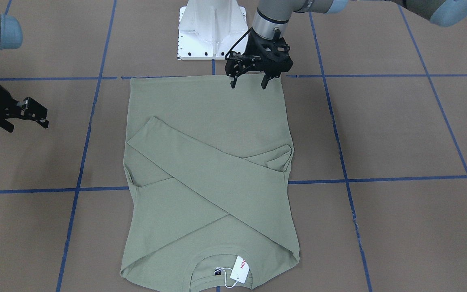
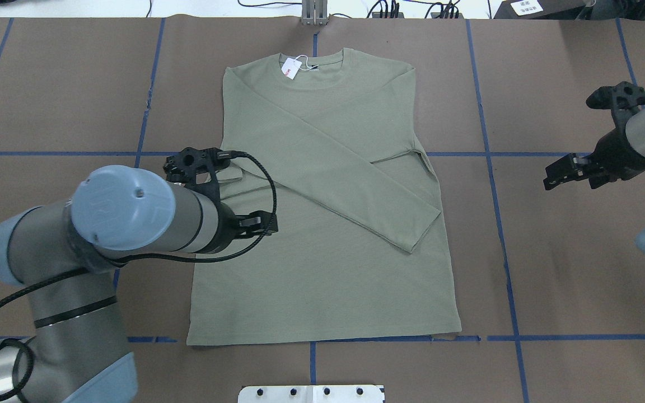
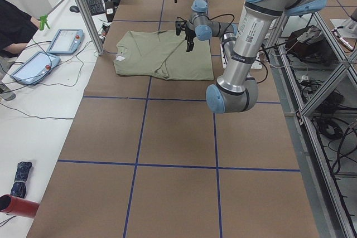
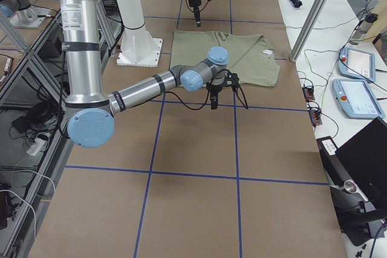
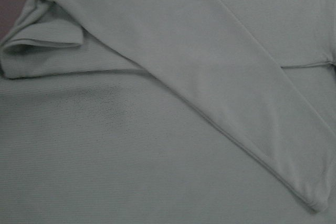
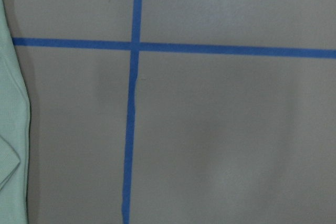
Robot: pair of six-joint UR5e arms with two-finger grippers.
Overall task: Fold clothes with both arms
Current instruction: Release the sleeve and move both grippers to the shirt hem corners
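The sage-green long-sleeved shirt (image 1: 205,121) lies flat on the brown table, neck away from the robot. Both sleeves are folded across the body and cross each other. A white hang tag (image 1: 241,268) with red lettering sits at the neck. My left gripper (image 1: 248,86) is open and empty, held above the shirt's hem half on my left. Its wrist view shows the crossed sleeve and a cuff (image 5: 47,45) below. My right gripper (image 1: 28,125) looks open and empty. It hovers over bare table (image 2: 566,173) beside the shirt's right edge (image 6: 10,156).
The white pedestal base (image 1: 212,28) stands just behind the hem. Blue tape lines (image 2: 501,240) grid the brown table. In the exterior left view, an operator's bench with tablets (image 3: 64,40) runs along the left side.
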